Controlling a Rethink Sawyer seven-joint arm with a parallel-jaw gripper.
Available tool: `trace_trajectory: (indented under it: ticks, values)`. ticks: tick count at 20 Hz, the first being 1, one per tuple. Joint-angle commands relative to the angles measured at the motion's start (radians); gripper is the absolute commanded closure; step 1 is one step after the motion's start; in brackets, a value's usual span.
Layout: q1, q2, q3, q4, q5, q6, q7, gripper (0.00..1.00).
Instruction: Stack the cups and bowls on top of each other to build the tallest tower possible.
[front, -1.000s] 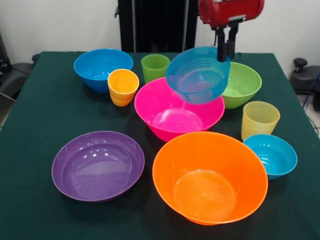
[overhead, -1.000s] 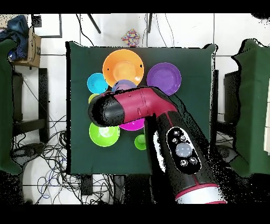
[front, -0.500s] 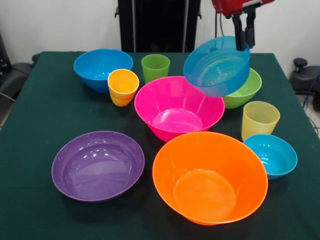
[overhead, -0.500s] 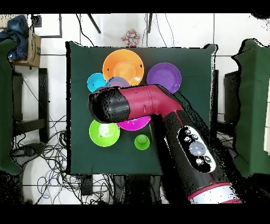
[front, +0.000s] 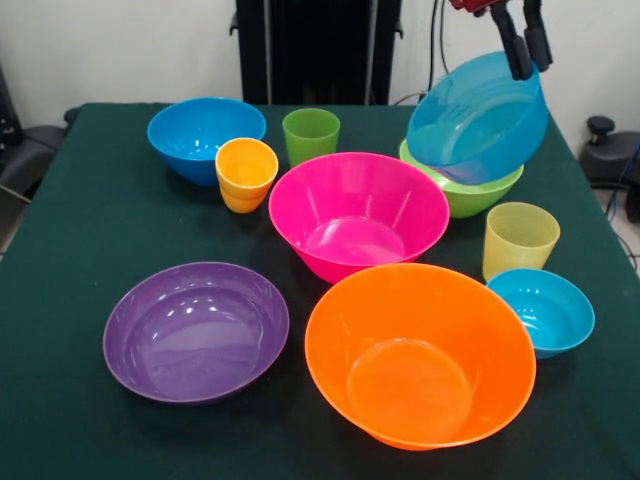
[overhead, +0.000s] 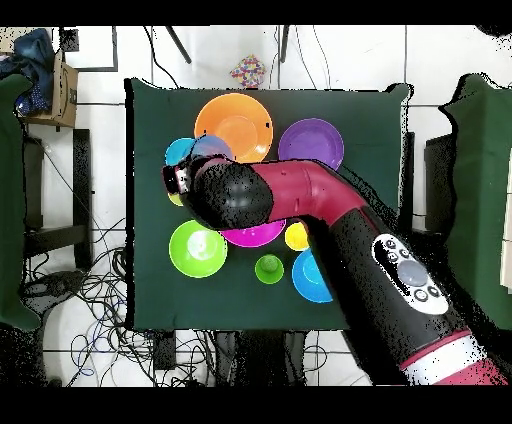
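Note:
My gripper (front: 530, 60) is at the top right of the front view. It is shut on the rim of a medium blue bowl (front: 478, 118) and holds it tilted high above the small blue bowl and the orange bowl's edge. The pink bowl (front: 358, 215) stands mid-table, with the orange bowl (front: 420, 355) and the purple bowl (front: 196, 330) in front of it. A larger blue bowl (front: 205, 135), the yellow-orange cup (front: 246, 173) and the green cup (front: 311, 135) stand at the back. The ribbed pale yellow cup (front: 519, 238) and the small blue bowl (front: 543, 310) stand at the right. No pile shows.
In the overhead view the red arm (overhead: 290, 195) covers the middle of the dark green table (overhead: 150, 290), including the gripper. The green bowl (overhead: 197, 248), the orange bowl (overhead: 234, 127) and the purple bowl (overhead: 311, 145) show around it. Black stands line the table's sides.
My gripper has carried the blue bowl up and to the right in the front view, from over the pink bowl to over the small blue bowl and the orange bowl's edge.

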Motion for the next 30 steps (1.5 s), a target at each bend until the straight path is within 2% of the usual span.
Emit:
trace_trajectory:
  ticks: [1, 4, 7, 15, 20, 30]
  values:
    - [-0.044, 0.077, 0.172, 0.091, 0.024, -0.041, -0.061, 1.00]
    - [-0.092, 0.109, 0.238, 0.098, 0.010, -0.034, -0.085, 1.00]
    - [-0.121, 0.127, 0.271, 0.106, -0.021, -0.032, -0.097, 1.00]
    - [-0.041, -0.014, 0.120, 0.068, -0.184, 0.056, -0.085, 1.00]
    - [0.026, -0.038, 0.025, 0.038, -0.306, 0.049, -0.047, 1.00]
    - [0.090, -0.044, -0.051, -0.002, -0.399, 0.076, -0.017, 1.00]
